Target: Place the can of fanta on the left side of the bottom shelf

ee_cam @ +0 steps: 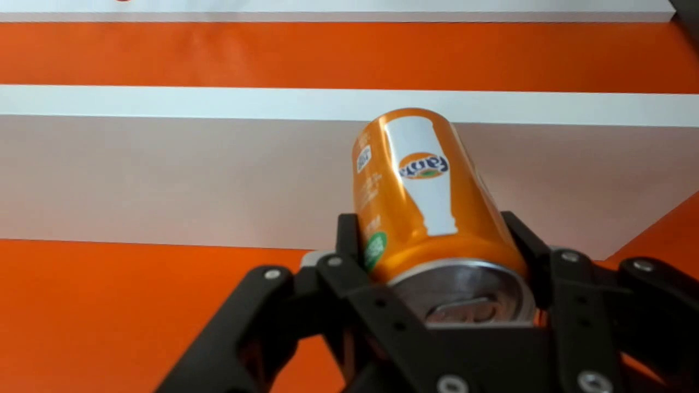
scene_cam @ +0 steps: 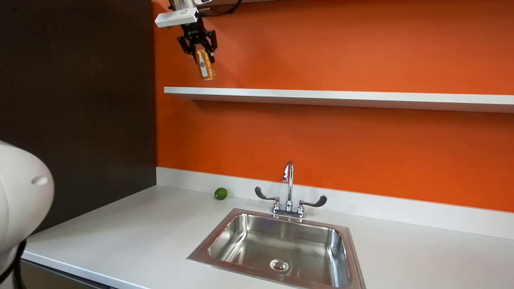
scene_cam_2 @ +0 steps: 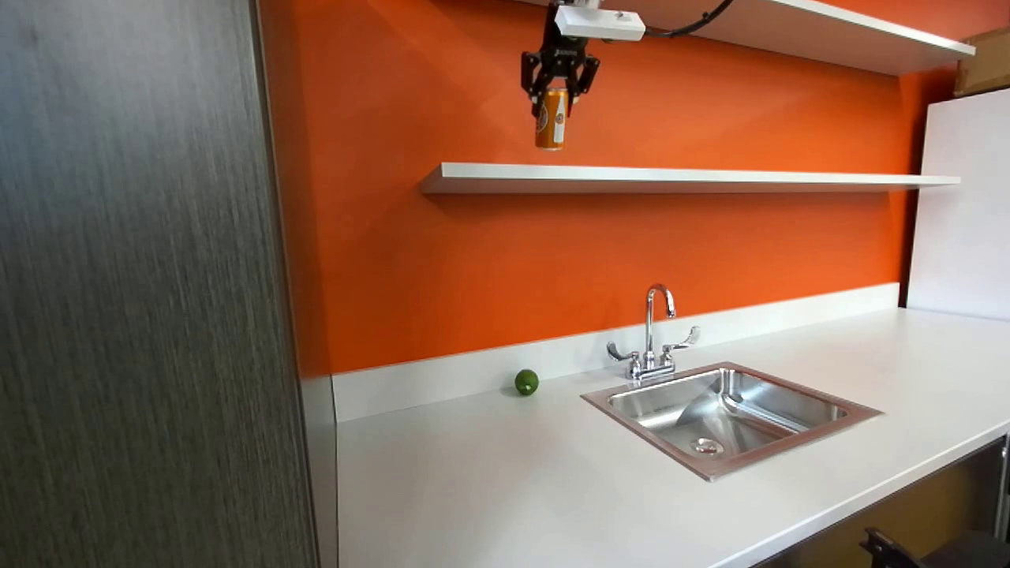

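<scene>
Although its contents are hidden from me, the Fanta can point(scene_cam: 206, 67) hangs tab end up in the end effector point(scene_cam: 204, 59), which is drawn in against both its sides. In both exterior views it appears above the left end of the bottom shelf point(scene_cam: 321, 94), apart from it. In the worktop point(scene_cam: 128, 228), a stainless-steel sink point(scene_cam: 289, 237) shows its round drain point(scene_cam: 279, 265).

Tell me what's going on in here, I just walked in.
A robot gripper is holding an orange Fanta can by its upper part. In both exterior views the can appears above the left part of the lower shelf, not yet set down. A round green object sits on the counter near the sink.
</scene>
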Available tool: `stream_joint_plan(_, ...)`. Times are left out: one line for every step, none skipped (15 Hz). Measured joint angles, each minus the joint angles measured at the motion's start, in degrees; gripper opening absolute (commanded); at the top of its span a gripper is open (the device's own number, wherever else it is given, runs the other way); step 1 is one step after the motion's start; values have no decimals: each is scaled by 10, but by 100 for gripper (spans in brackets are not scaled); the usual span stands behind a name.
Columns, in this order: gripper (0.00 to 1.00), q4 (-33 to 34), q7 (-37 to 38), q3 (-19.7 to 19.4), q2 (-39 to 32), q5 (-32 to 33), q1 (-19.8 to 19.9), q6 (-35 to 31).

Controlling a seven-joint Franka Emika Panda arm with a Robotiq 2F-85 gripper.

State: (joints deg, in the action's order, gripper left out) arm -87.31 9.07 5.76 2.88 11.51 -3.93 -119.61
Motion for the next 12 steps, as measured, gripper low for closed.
stream_joint_plan(38,19,0,-1,-16,0,0,9)
stream_joint_plan(38,37,0,-1,-31,0,0,16)
stream_joint_plan(38,54,0,-2,-44,0,0,23)
stream_joint_plan(38,70,0,-3,-57,0,0,30)
stream_joint_plan(38,86,0,-4,-68,0,0,36)
stream_joint_plan(38,101,0,-5,-79,0,0,41)
stream_joint_plan(38,116,0,-6,-90,0,-1,48)
stream_joint_plan(38,130,0,-7,-100,0,-1,56)
stream_joint_plan(38,143,0,-8,-110,0,-2,62)
stream_joint_plan(38,155,0,-8,-119,0,-2,68)
stream_joint_plan(38,166,0,-8,-127,0,-3,74)
stream_joint_plan(38,176,0,-8,-135,0,-3,79)
